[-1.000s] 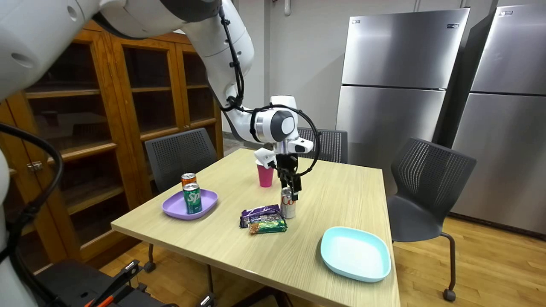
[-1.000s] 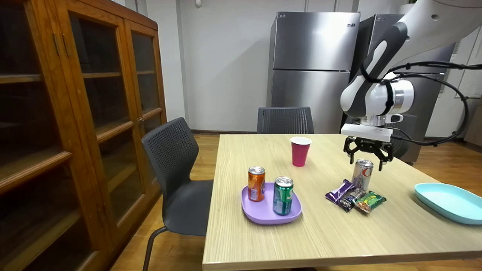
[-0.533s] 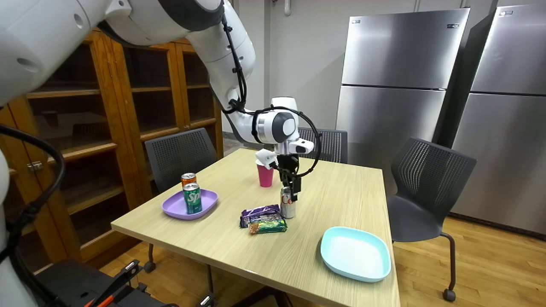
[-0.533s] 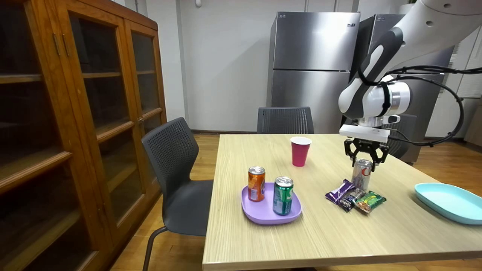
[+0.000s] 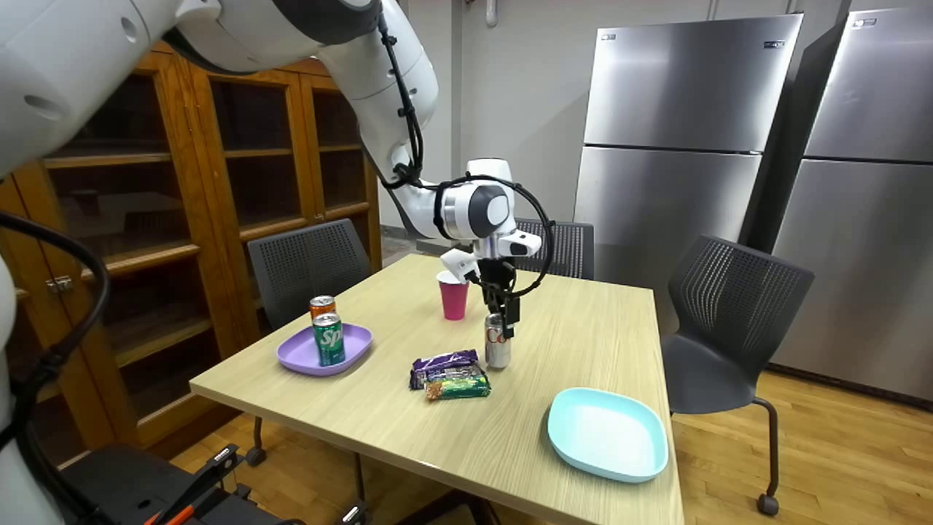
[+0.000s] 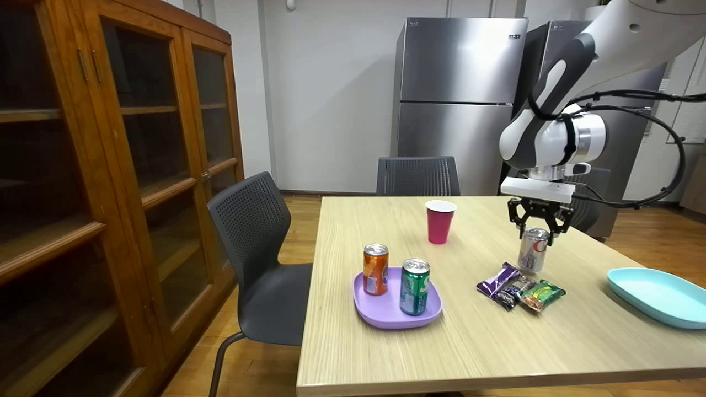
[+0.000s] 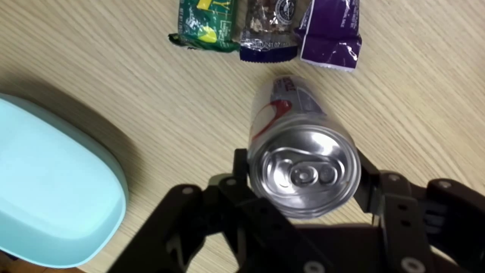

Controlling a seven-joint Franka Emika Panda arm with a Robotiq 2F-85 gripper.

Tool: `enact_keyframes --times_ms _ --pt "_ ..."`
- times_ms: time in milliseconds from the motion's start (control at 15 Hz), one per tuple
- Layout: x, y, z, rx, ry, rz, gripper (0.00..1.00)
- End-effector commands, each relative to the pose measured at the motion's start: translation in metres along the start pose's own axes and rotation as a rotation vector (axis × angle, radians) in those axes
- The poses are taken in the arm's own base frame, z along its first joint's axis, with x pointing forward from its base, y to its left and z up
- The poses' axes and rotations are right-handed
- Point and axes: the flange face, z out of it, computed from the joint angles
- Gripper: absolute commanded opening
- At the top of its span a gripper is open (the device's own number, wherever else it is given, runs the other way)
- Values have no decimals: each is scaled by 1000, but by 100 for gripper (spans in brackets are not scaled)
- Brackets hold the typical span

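Note:
My gripper is shut on a silver soda can with red lettering, one finger on each side near its top rim. The can stands upright in both exterior views; in an exterior view the can hangs just under the gripper. Whether its base is just off the table is hard to tell. Close beside it lie three wrapped snack bars: a green one, a dark one with a clear window and a purple one. The can's base is mostly hidden in the wrist view.
A light blue tray sits near the table's corner. A purple plate bears an orange can and a green Sprite can. A pink cup stands farther back. Chairs surround the wooden table.
The jaws have closed in from wide onto the silver can. Since half a second ago, gripper and can have shifted slightly away from the snack bars, which have stayed put.

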Motion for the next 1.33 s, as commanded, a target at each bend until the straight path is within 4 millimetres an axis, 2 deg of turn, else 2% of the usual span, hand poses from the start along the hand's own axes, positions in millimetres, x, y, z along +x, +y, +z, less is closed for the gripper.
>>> enact_keyframes --times_ms 0,333,600,867,1267 --pt "2 16 -31 16 8 22 39" --pt "-2 36 -50 16 18 38 39" --pt "-16 44 -66 22 20 31 39" --pt "-44 45 -80 25 14 0 39" --pt "-100 20 -95 11 -5 -95 39"
